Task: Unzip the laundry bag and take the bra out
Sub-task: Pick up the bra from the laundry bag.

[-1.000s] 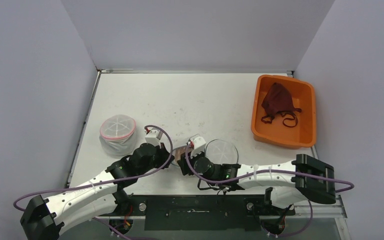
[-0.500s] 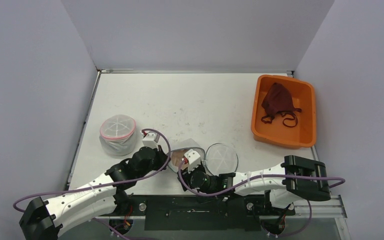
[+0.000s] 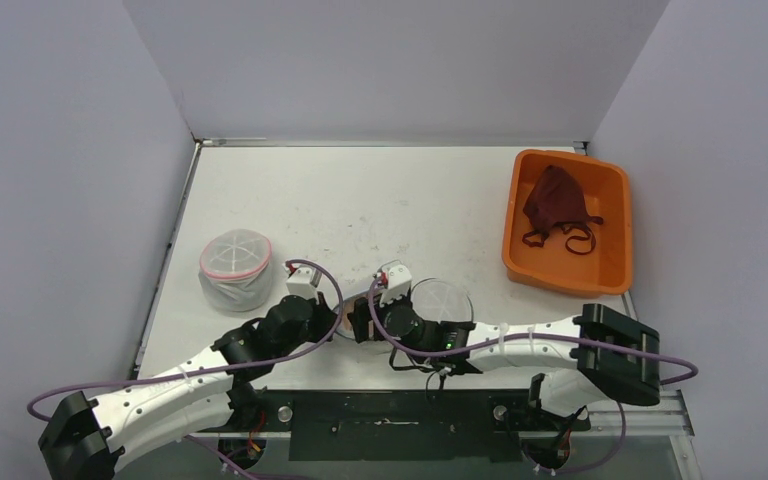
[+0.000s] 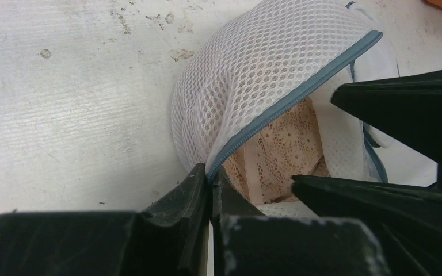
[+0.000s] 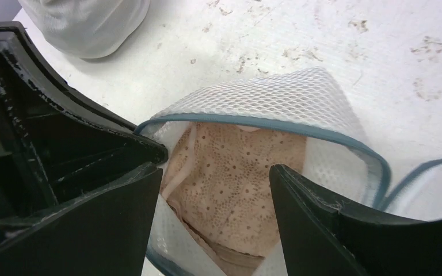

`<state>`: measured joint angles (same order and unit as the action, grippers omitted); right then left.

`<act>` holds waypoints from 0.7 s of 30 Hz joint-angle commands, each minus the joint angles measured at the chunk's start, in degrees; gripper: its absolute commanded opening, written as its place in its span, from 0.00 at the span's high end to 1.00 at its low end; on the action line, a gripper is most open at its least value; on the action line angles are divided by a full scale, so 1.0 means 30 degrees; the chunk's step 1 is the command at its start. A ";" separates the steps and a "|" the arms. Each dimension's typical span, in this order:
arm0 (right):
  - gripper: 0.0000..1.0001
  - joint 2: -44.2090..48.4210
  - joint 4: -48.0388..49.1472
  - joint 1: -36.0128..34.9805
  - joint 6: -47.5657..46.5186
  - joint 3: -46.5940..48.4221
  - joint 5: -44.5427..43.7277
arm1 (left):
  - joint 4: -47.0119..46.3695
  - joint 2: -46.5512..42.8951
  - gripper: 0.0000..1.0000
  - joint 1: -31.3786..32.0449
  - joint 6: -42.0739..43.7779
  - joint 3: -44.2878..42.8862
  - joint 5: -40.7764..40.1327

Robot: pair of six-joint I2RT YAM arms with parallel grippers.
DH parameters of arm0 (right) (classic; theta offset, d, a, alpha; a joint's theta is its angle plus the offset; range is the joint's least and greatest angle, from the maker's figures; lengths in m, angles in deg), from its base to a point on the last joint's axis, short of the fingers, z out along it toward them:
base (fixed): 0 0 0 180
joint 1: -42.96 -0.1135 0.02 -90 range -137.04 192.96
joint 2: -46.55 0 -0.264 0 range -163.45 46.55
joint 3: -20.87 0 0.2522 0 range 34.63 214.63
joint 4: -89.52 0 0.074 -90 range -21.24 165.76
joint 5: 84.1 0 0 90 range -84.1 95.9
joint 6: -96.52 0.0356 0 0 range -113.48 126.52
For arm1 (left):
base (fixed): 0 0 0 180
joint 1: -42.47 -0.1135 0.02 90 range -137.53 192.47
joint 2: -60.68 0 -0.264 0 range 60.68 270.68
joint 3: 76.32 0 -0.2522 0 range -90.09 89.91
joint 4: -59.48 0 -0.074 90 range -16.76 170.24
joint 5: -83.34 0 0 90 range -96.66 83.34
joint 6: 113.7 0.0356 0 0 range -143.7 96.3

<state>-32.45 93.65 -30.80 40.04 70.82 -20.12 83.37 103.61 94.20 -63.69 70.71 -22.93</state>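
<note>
You ran two arms, the left arm (image 3: pixel 175 380) and the right arm (image 3: pixel 525 338), each built of white shells dotted with small holes between rounded black joints. A purple cable (image 3: pixel 110 381) trailed along each. White camera blocks (image 3: pixel 303 282) sat at the wrists. The left gripper (image 4: pixel 209 181) and right gripper (image 5: pixel 216 184) had matte black, scuffed, wedge-shaped fingers (image 5: pixel 322 230). A green light (image 3: pixel 452 347) glowed on the right arm.

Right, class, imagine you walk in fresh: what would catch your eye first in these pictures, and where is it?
First, the laundry bag, white mesh, lying unzipped and gaping near the front of the table, with a beige lace bra showing inside. The left pincer is shut on the bag's zip edge, while the right pincer stands open over the bra. At the far right, an orange bin holds a dark red garment.
</note>
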 commanded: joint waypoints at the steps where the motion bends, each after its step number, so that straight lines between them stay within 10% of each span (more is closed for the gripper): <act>1: 0.30 -0.1521 0.0784 0.0213 0.0212 0.1353 0.1280 | -0.0650 -0.0289 1.00 0.0162 0.0310 0.0028 -0.0391; 15: 0.32 -0.5755 -0.0288 0.0503 0.0342 0.3445 0.1526 | -0.0016 -0.0573 1.00 0.0324 -0.0222 0.0040 -0.1385; 21: 0.49 -0.7149 -0.1774 0.0561 0.0926 0.4037 0.0292 | 0.0188 -0.0896 1.00 0.0386 -0.0380 0.0217 -0.1582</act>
<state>-51.55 92.62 -29.77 41.30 81.51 -15.20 86.11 102.26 94.68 -63.80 71.78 -27.30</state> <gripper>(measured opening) 0.573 0.019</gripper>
